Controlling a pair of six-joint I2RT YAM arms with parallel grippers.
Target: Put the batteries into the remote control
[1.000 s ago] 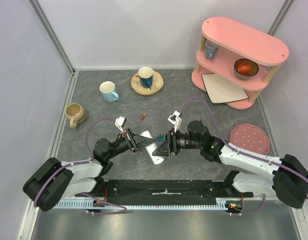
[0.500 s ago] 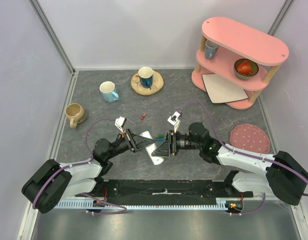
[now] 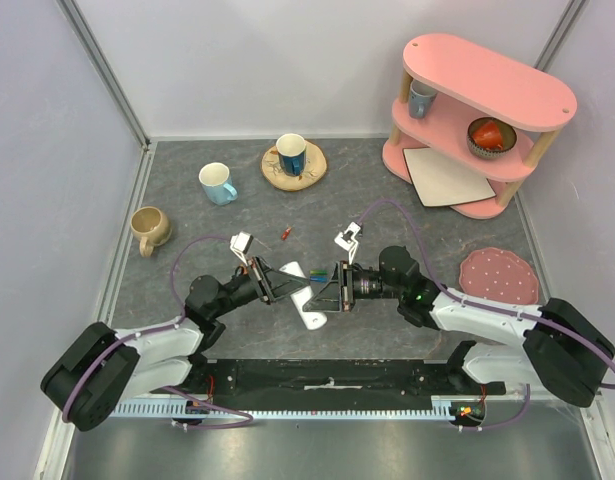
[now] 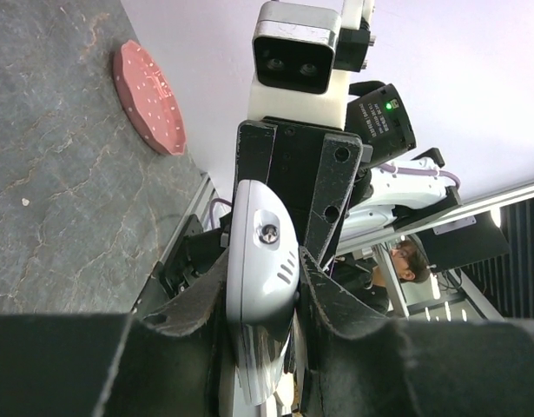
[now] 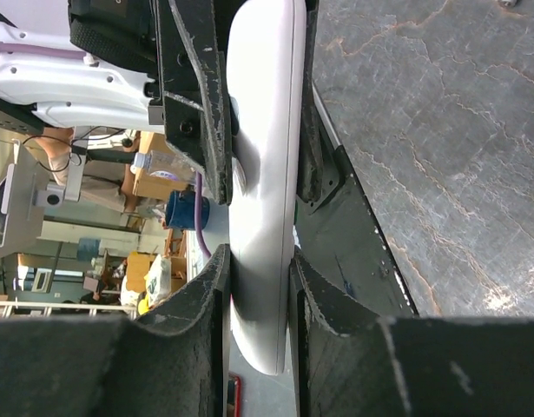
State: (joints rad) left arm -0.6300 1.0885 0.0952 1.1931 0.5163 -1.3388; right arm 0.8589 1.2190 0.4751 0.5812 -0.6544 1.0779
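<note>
From the top camera: left gripper (image 3: 279, 284) and right gripper (image 3: 330, 290) nose to nose at mid-table, both pinching the remote control (image 3: 305, 305) between them; lifted or resting on the grey table (image 3: 187, 215), impossible to tell from up here. Over to the left wrist view: fingers (image 4: 188, 304) clenched on the remote's rounded white back, one screw and small vent slots showing, buttons out of sight, and beyond it the other arm's black fingers clamped on the far end. Switching to the right wrist view: only the thin white edge on offer, squeezed tight between the pads (image 5: 201, 304), with the left arm's jaws gripping the upper end. Back up top for what neither wrist view catches clearly: a red battery (image 3: 285, 233) lying loose on the table behind the grippers, apart from the remote, and a green and a blue battery (image 3: 317, 272) just beside the remote's upper end, too small to call touching or not.
</note>
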